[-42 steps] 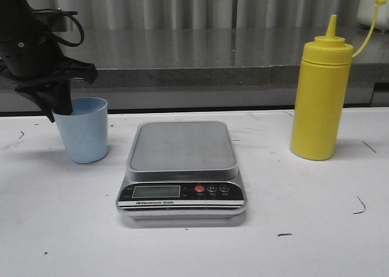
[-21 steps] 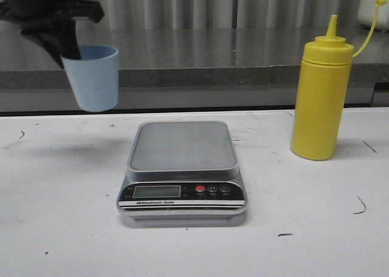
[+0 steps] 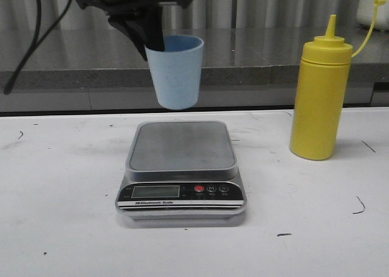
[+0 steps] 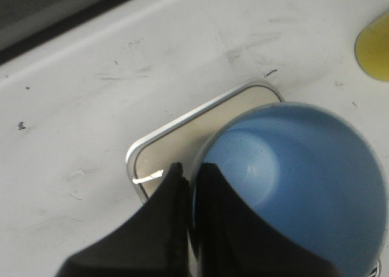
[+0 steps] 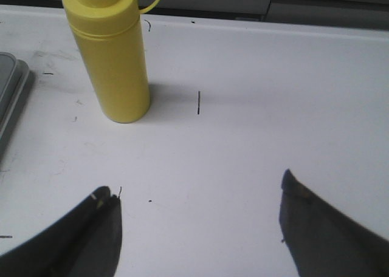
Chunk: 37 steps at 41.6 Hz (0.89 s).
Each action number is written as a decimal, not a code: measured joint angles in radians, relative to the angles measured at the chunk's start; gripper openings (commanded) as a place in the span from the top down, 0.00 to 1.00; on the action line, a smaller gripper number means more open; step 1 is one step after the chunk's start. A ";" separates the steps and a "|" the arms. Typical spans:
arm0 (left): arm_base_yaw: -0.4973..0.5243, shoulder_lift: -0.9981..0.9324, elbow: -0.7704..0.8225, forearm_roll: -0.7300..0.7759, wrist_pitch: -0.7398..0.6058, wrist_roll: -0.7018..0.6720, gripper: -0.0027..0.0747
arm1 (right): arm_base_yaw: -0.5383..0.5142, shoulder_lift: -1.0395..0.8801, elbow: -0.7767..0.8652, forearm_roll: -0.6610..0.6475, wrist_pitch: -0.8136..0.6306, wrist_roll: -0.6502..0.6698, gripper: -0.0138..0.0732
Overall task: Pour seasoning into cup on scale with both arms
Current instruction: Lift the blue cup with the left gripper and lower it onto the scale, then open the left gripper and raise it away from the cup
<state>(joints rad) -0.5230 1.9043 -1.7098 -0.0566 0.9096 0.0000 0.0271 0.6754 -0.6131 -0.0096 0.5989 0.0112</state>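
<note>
My left gripper (image 3: 153, 43) pinches the cup (image 3: 175, 71) by its rim, one finger inside, hanging it above the scale (image 3: 181, 167). That thin hold could let it tilt or tip on landing (judging only). My right gripper (image 5: 197, 228) waits spread wide, near the seasoning (image 5: 109, 52) standing on the table.
</note>
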 measured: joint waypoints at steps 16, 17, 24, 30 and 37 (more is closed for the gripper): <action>-0.020 0.063 -0.003 0.003 0.005 0.000 0.99 | 0.000 0.000 0.000 0.000 0.000 0.000 0.20; -0.020 0.063 -0.003 0.003 0.005 0.000 0.99 | 0.000 0.000 0.000 0.000 0.000 0.000 0.20; -0.020 0.064 -0.004 0.003 0.014 0.000 0.81 | 0.000 0.000 0.000 0.000 0.000 0.000 0.20; -0.020 0.064 -0.004 0.003 0.029 0.000 0.60 | 0.000 0.000 0.000 0.000 0.000 0.000 0.20; -0.020 0.069 -0.004 0.002 0.031 0.000 0.38 | 0.000 0.000 0.000 0.000 0.000 0.000 0.20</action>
<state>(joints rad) -0.5427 1.9729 -1.7142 -0.0550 0.9409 0.0000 0.0271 0.6754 -0.6131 -0.0096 0.5989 0.0112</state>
